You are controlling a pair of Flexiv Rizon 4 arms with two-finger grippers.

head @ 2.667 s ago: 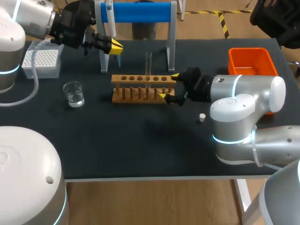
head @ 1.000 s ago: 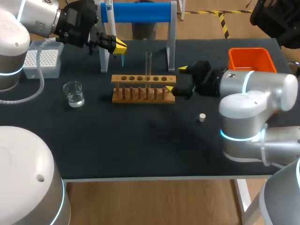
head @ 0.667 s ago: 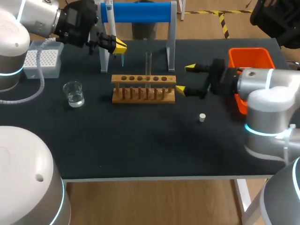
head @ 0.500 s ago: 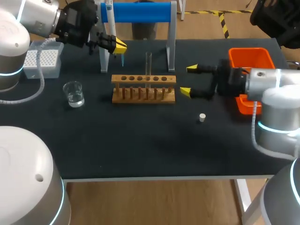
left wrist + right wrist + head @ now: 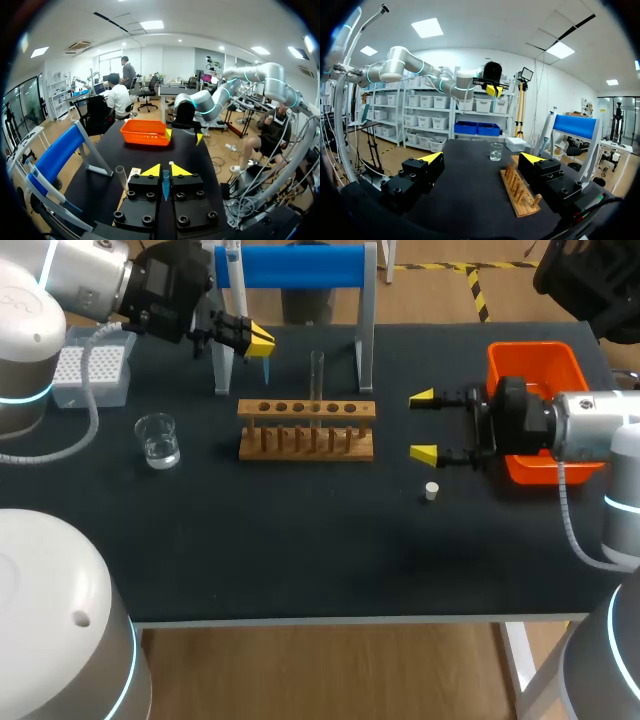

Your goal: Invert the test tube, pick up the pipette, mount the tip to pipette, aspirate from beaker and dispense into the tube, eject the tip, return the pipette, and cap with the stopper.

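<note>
My left gripper (image 5: pixel 250 340) hangs above the table's back left, shut on a loose blue pipette (image 5: pixel 236 285) tip. The blue tip (image 5: pixel 265 368) points down; in the left wrist view that blue tip (image 5: pixel 165 182) lies between my left gripper's (image 5: pixel 165 171) closed fingers. A glass test tube (image 5: pixel 317 380) stands upright in the wooden rack (image 5: pixel 307 428). The beaker (image 5: pixel 158 440) holds clear liquid left of the rack. A small white stopper (image 5: pixel 431 491) lies on the table right of the rack. My right gripper (image 5: pixel 428 425) stands open right of the rack, high above the table, holding nothing. In its own view the right gripper (image 5: pixel 481 158) is open, with the rack (image 5: pixel 520 192) ahead.
The white tip box (image 5: pixel 90 370) sits at the back left. A blue pipette stand (image 5: pixel 290 265) rises behind the rack. An orange bin (image 5: pixel 535 375) sits at the back right, partly behind my right arm.
My right arm has drawn back to the right, away from the rack's end, its gripper staying open. The left gripper with the blue tip has hardly moved.
</note>
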